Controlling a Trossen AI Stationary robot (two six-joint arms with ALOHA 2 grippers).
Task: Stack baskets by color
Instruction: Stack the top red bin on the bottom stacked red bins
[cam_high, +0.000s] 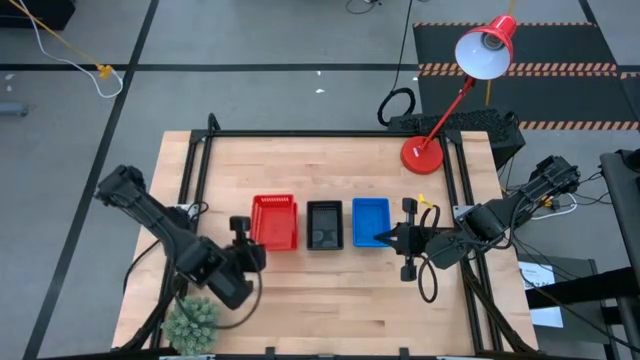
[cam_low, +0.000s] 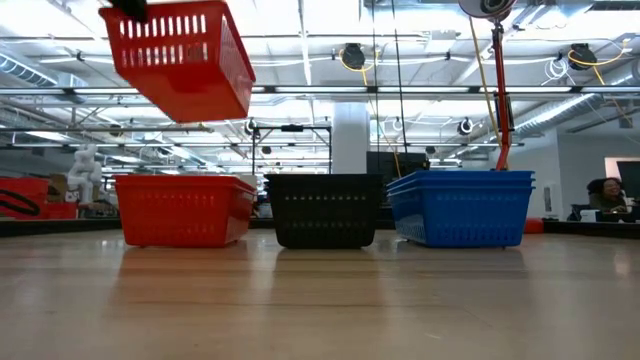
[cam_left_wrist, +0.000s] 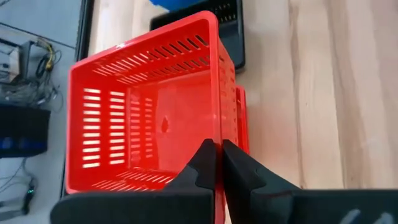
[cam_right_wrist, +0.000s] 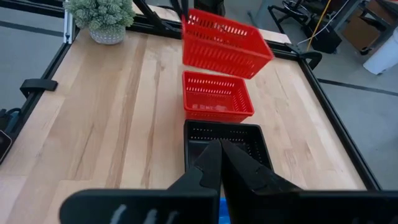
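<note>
Red perforated plastic basket, pinched by its rim in the left gripper, hangs tilted directly above the red stack, long axes roughly aligned. Right gripper, clenched empty, waits beside the blue baskets.

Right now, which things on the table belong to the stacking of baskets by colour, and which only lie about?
Belong to the job:
- red mesh plastic basket in the air, held by the left gripper
- red basket stack on the table
- black basket stack
- blue basket stack

Lying about:
- red desk lamp
- small green potted plant
- right gripper, shut, beside the blue stack
</note>
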